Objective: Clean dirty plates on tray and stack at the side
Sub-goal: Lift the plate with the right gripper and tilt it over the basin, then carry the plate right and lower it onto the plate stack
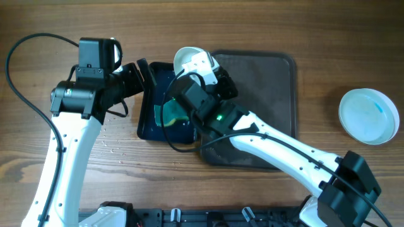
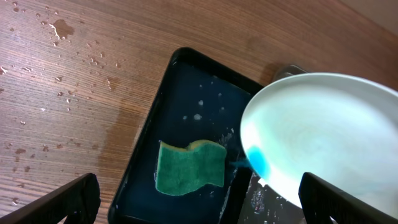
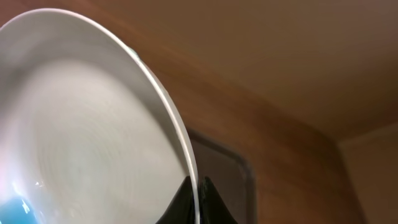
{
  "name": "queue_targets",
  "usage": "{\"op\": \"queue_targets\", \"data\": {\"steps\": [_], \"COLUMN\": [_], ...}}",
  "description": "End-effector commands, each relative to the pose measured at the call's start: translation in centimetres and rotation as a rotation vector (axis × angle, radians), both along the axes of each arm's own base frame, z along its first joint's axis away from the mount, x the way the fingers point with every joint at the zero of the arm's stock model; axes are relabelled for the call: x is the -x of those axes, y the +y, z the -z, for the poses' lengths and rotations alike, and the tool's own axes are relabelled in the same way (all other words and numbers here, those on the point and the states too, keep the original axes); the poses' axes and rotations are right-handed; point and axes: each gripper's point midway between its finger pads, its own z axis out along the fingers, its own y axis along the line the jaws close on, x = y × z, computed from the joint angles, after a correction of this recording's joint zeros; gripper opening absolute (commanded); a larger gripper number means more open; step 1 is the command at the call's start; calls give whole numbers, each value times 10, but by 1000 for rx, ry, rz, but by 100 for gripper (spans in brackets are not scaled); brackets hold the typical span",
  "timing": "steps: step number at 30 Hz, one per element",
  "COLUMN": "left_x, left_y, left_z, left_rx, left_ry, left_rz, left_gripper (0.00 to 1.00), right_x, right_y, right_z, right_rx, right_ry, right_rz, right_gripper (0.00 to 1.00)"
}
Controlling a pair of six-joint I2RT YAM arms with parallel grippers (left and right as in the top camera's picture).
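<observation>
My right gripper [image 1: 197, 70] is shut on the rim of a white plate [image 1: 185, 58] and holds it tilted on edge over a dark blue basin [image 1: 144, 126]. The pinch on the rim shows in the right wrist view [image 3: 196, 200]. The plate [image 2: 329, 134] has a blue smear [image 2: 257, 163] at its lower edge. A green sponge [image 1: 173, 115] lies in the basin's water, also in the left wrist view [image 2: 189, 168]. My left gripper [image 1: 146, 74] is open and empty above the basin's far left edge.
A dark brown tray [image 1: 271, 82] lies right of the basin, partly under my right arm. A second white plate [image 1: 369, 115] with a faint blue smear sits alone at the far right. Water drops spot the wood [image 1: 113, 145] left of the basin.
</observation>
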Motion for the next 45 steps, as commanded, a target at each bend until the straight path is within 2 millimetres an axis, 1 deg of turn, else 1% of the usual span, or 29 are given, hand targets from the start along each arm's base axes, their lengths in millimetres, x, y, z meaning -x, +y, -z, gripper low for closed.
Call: {"op": "queue_targets", "data": {"steps": [1, 5, 9, 12, 13, 18, 20, 22, 23, 24, 25, 26, 27, 28, 29, 30, 31, 33, 34, 35, 36, 37, 38, 39, 40, 41, 43, 44, 45], "left_x": [-2, -2, -2, -2, -2, -2, -2, -2, -2, -2, -2, -2, -2, -2, -2, -2, -2, -2, -2, -2, -2, -2, -2, -2, -2, -2, -2, -2, -2], "left_y": [0, 0, 0, 0, 0, 0, 0, 0, 0, 0, 0, 0, 0, 0, 0, 0, 0, 0, 0, 0, 0, 0, 0, 0, 0, 0, 0, 0, 0], "left_z": [-8, -8, -8, -8, -8, -8, -8, -8, -8, -8, -8, -8, -8, -8, -8, -8, -8, -8, -8, -8, -8, -8, -8, -8, -8, -8, -8, -8, -8], "left_rx": [12, 12, 12, 12, 12, 12, 12, 12, 12, 12, 12, 12, 12, 12, 12, 12, 12, 12, 12, 12, 12, 12, 12, 12, 12, 12, 12, 12, 12], "left_ry": [-21, -21, -21, -21, -21, -21, -21, -21, -21, -21, -21, -21, -21, -21, -21, -21, -21, -21, -21, -21, -21, -21, -21, -21, -21, -21, -21, -21, -21], "left_rz": [5, 5, 5, 5, 5, 5, 5, 5, 5, 5, 5, 5, 5, 5, 5, 5, 5, 5, 5, 5, 5, 5, 5, 5, 5, 5, 5, 5, 5], "left_gripper": [100, 100, 100, 100, 100, 100, 100, 100, 100, 100, 100, 100, 100, 100, 100, 100, 100, 100, 100, 100, 100, 100, 100, 100, 100, 100, 100, 100, 100], "right_x": [-2, -1, 2, 10, 15, 23, 23, 23, 23, 20, 16, 10, 13, 15, 13, 8, 7, 10, 6, 1, -4, -7, -6, -7, -8, -11, -20, -22, -22], "right_y": [-6, -2, 6, 19, 23, 26, 22, 27, 30, 25, 19, 18, 31, 34, 26, 20, 22, 28, 22, 8, -2, -7, -12, -15, -18, -24, -58, -80, -107], "right_z": [-23, -32, -35, -37, -42, -50, -52, -49, -47, -51, -56, -59, -53, -54, -61, -65, -63, -56, -52, -42, -21, 3, 31, 38, 38, 32, -1, -17, -29], "right_rx": [83, 132, 150, 174, 185, 222, 229, 192, 214, 251, 234, 153, 196, 268, 288, 204, 131, 156, 98, -15, -146, -261, -460, -557, -652, -750, -908, -972, -1038], "right_ry": [-76, -92, -96, -100, -121, -155, -165, -157, -142, -150, -172, -194, -151, -138, -165, -199, -204, -167, -171, -165, -95, 17, 201, 271, 332, 379, 372, 341, 297], "right_rz": [36, 12, -15, -58, -57, -42, -22, -42, -67, -52, -15, 4, -86, -117, -66, -15, -14, -64, -24, 45, 83, 88, 107, 119, 119, 102, 101, 137, 212], "right_gripper": [4, 4, 4, 4, 4, 4, 4, 4, 4, 4, 4, 4, 5, 4, 4, 4, 4, 4, 4, 4, 4, 4, 4, 4, 4, 4, 4, 4, 4]}}
